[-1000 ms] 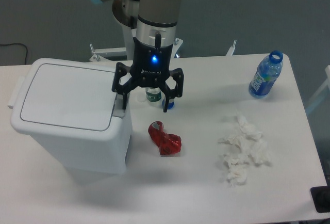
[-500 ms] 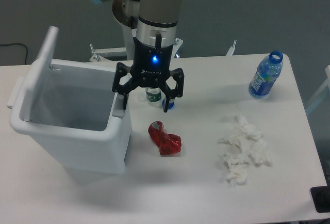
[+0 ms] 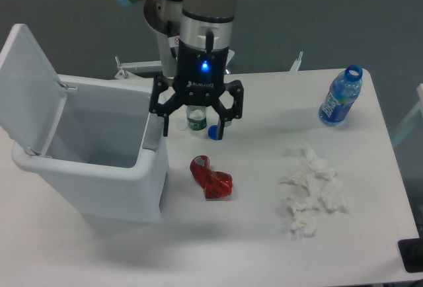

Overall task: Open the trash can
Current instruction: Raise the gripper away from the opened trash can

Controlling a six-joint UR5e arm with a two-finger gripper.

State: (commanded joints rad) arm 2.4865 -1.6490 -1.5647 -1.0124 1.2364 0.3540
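Note:
The white trash can (image 3: 125,191) stands at the left of the table with its lid (image 3: 30,82) swung up and back on the far-left side, so the inside shows. The grey push-button tab (image 3: 152,136) sits on its right rim. My gripper (image 3: 193,132) hangs open just right of that rim, its left finger close above the tab and its right finger over the table. It holds nothing.
A red crumpled wrapper (image 3: 211,177) lies right of the can. A small bottle (image 3: 195,118) and blue cap (image 3: 214,130) sit under the gripper. Crumpled white tissues (image 3: 312,191) lie at the right, and a blue water bottle (image 3: 340,95) stands far right.
The lid has swung from flat shut to fully open. The gripper has risen slightly and shifted a little right, away from the tab.

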